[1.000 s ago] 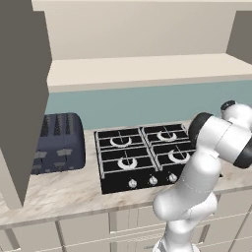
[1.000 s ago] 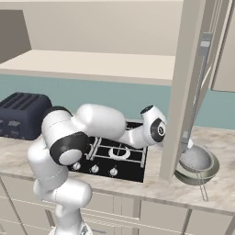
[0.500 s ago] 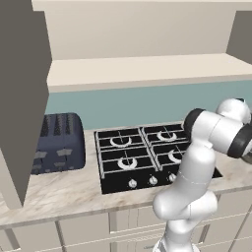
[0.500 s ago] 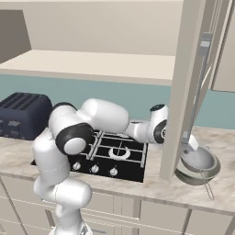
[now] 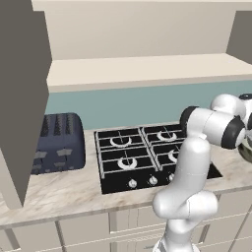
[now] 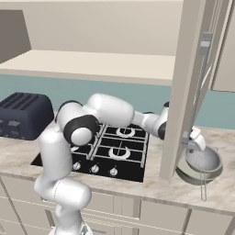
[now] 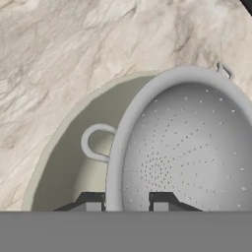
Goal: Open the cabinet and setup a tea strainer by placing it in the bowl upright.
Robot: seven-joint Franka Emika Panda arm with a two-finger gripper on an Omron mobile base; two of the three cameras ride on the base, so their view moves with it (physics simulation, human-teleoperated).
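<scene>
On the marbled beige table to the right of the black gas stove (image 6: pixel 114 149), the dull grey-olive round bowl (image 6: pixel 189 174) sits just past the edge of the open cream-beige cabinet door (image 6: pixel 183 92), with its long silver bar handle. The small silver-grey mesh tea strainer (image 6: pixel 202 158) rests inside the bowl, cup mouth up, its thin wire handle running out over the near rim. In the hand view the strainer's rim passes between the two dark fingertips of the end effector (image 7: pixel 126 203), which appears clenched on that rim. The grasping step looks nearly finished. The next move probably calls for keeping hold of the rim without tipping the cup.
</scene>
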